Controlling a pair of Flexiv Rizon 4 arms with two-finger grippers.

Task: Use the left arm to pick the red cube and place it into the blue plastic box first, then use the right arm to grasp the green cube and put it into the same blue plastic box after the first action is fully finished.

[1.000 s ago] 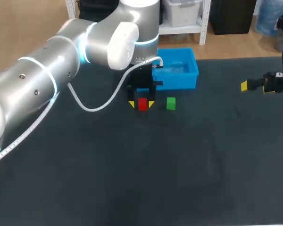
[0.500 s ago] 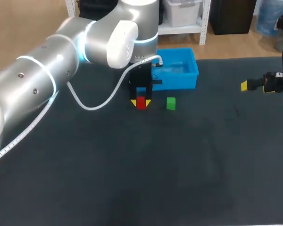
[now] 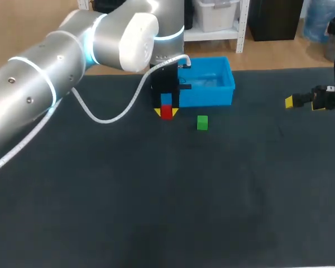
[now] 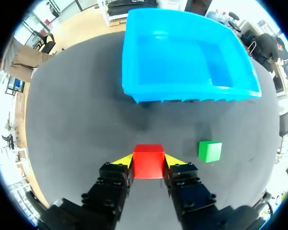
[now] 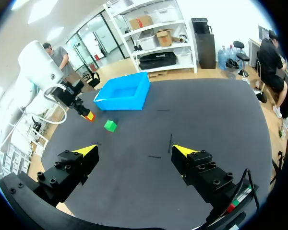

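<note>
Reaching in from the left side of the head view, the left arm (image 3: 56, 61) stretched across the dark table (image 3: 156, 212) toward its far middle. The left gripper (image 4: 149, 161) was closed on the red cube (image 4: 148, 162). Its two yellow fingertips (image 4: 123, 159) pressed against opposite sides of the cube, so the fingers stood only as far apart as the cube is wide. From the left wrist view the cube sat squarely between the tips, and a soft shadow lay on the table ahead of it, which suggested the cube was held just off the surface, though I could not be sure.

The blue plastic box (image 3: 226, 78) stood upright and open-topped just beyond the gripper, its front wall facing the held cube. The red cube was outside the box, on the near side of that wall.

The green cube (image 3: 202, 123) rested on the table to the right of the red cube. It was near the box's front wall but apart from it, and touched neither the gripper nor the red cube.

Far to the right, by the table's right edge, the right gripper (image 5: 134, 151) hung over the table with its fingers spread wide and holding nothing. It was well apart from both cubes and the box.
</note>
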